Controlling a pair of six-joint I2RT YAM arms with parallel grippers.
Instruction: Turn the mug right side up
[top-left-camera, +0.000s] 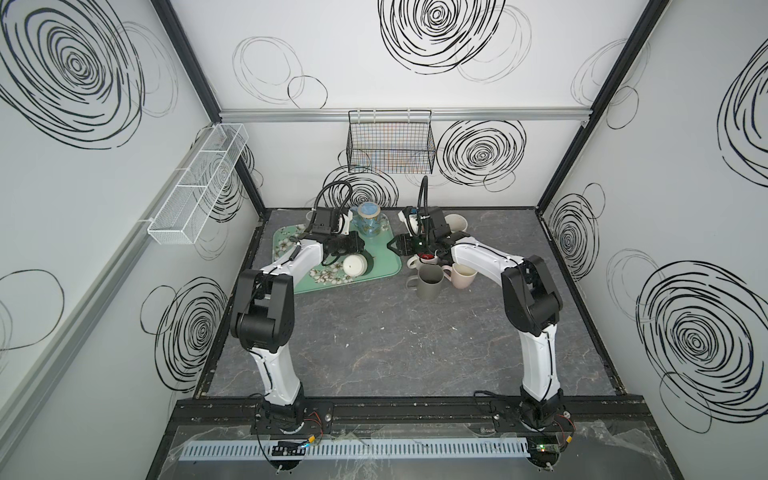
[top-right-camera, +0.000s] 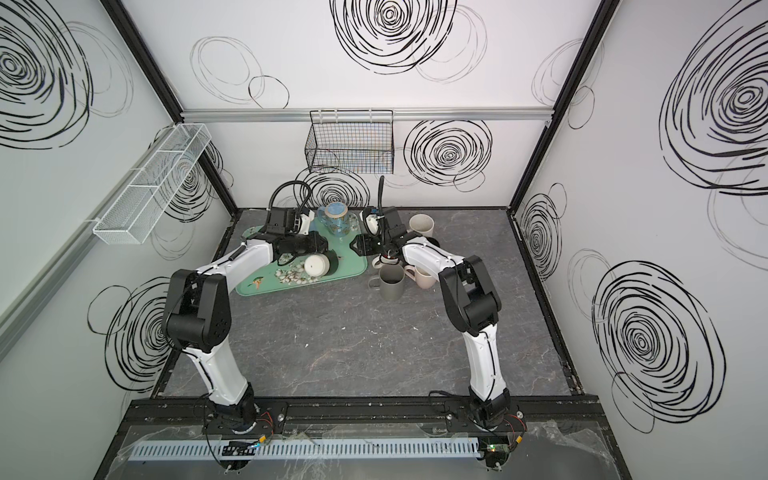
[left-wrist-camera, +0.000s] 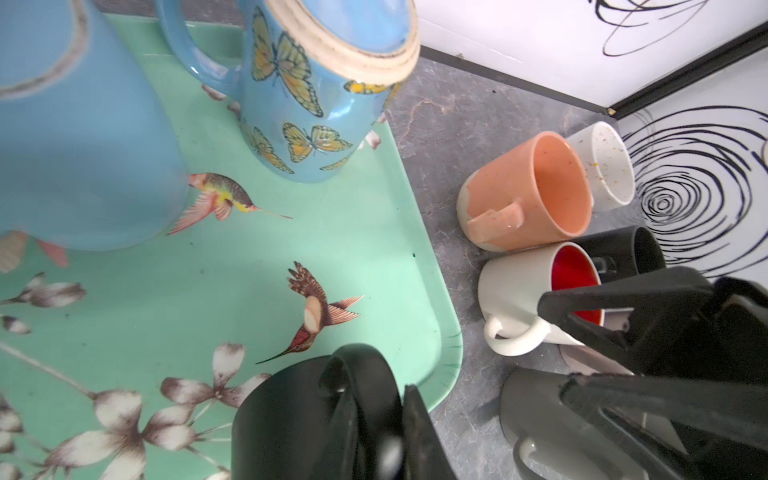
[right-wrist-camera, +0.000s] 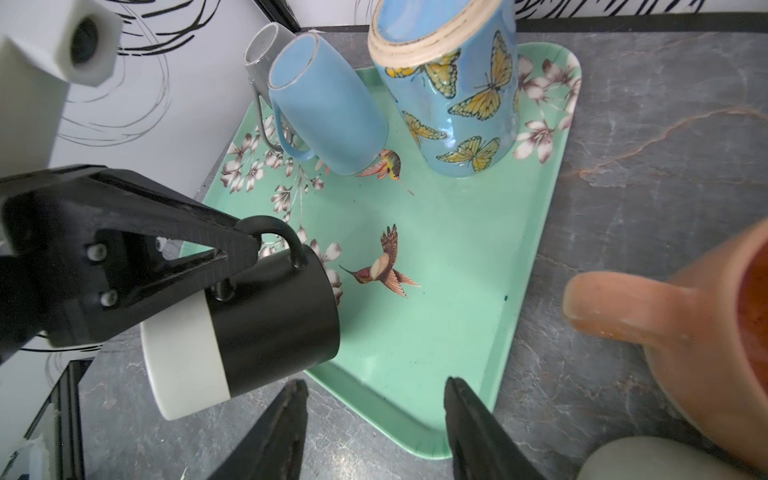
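Pinching the handle of the black mug, the left gripper is pressed together on it and holds the mug tipped on its side over the near part of the green tray, its white end facing the near side. The right gripper is spread and grips nothing, hanging by the tray's right edge above the desk. A butterfly mug stands base up on the tray's far part
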